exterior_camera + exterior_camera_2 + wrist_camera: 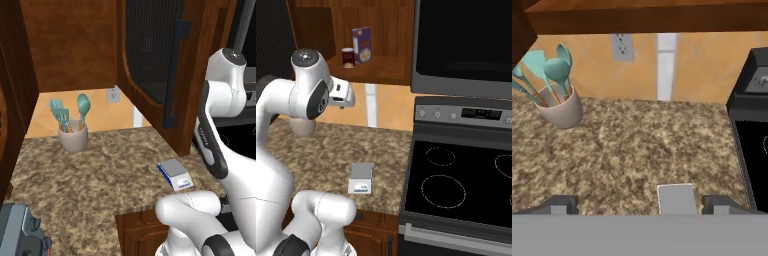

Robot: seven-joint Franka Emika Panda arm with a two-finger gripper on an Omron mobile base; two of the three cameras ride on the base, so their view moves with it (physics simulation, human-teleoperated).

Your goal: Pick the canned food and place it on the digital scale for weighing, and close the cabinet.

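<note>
The canned food (348,57), dark red with a pale top, stands on the shelf inside the open cabinet (387,70). The cabinet's door (150,60) is swung out over the counter, its long dark handle (175,75) facing me. The digital scale (175,175) lies flat near the counter's front edge; it also shows as the scale (361,178) and the scale (675,198). My gripper (639,205) hangs open above the counter, below the cabinet's underside, with nothing between its fingertips (562,204). The scale sits just past the tips, nearer the right one.
A beige cup of teal utensils (72,135) stands at the back left of the granite counter (100,175). A purple cereal box (362,45) stands beside the can. A black stove (456,190) adjoins the counter on the right, with a microwave (466,45) above.
</note>
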